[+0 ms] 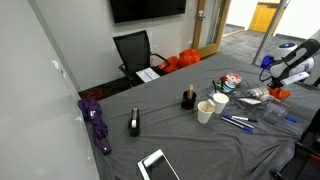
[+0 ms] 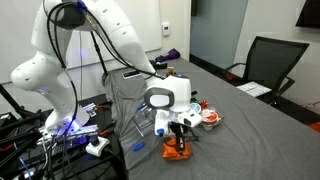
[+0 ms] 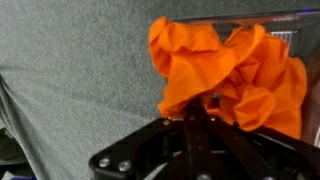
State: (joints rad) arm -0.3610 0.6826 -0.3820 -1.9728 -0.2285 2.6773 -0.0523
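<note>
My gripper point(image 3: 193, 118) is shut on a crumpled orange cloth point(image 3: 225, 70), fingers pressed together into its lower edge. In an exterior view the gripper point(image 2: 180, 137) points down over the orange cloth point(image 2: 177, 152), which rests at the near edge of the grey table point(image 2: 230, 120). In an exterior view the arm point(image 1: 290, 65) is at the far right, with the orange cloth point(image 1: 279, 92) just under it.
On the grey table stand two paper cups point(image 1: 212, 106), a black cup with a wooden stick in it, a black tape dispenser point(image 1: 134, 123), pens point(image 1: 236, 122), a tablet point(image 1: 157, 165) and a purple folded umbrella. A black chair point(image 1: 133, 52) stands behind. Cables lie on the floor point(image 2: 70, 140).
</note>
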